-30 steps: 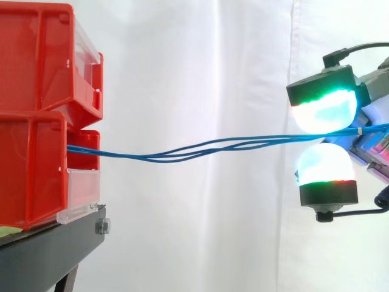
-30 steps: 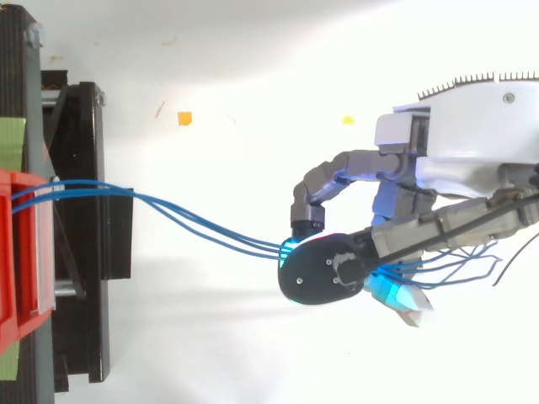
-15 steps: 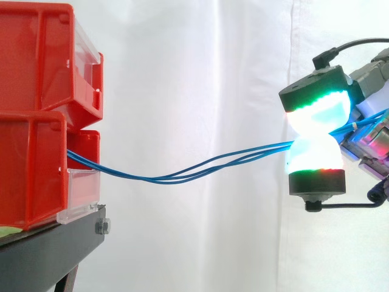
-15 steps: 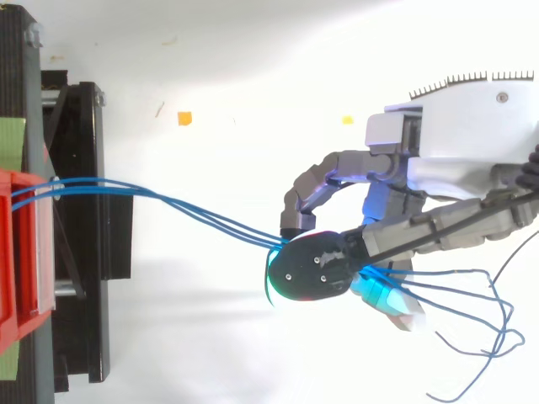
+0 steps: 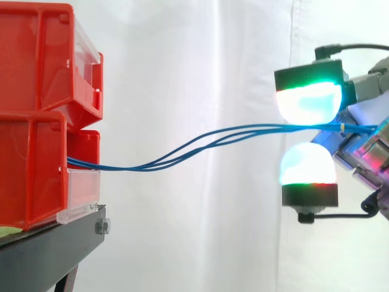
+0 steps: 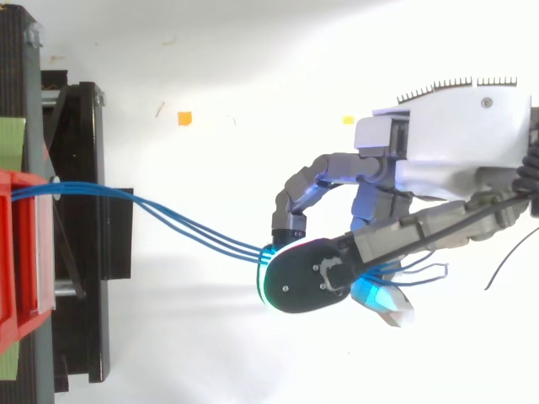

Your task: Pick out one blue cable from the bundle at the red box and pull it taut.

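Lab test rig: white curtain [image 5: 182, 61] behind red bins [image 5: 36, 109] on black stand [image 5: 48, 255].

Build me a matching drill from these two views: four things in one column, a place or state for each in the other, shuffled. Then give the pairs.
Things:
1. cables
2. bins
3. stand
4. hand

Places or states:
A. under the bins
B. at the cables' right end in the side view
C. blue and slack, curving from a bin to the hand
D. red, stacked one on the other

Pairs: 1-C, 2-D, 3-A, 4-B
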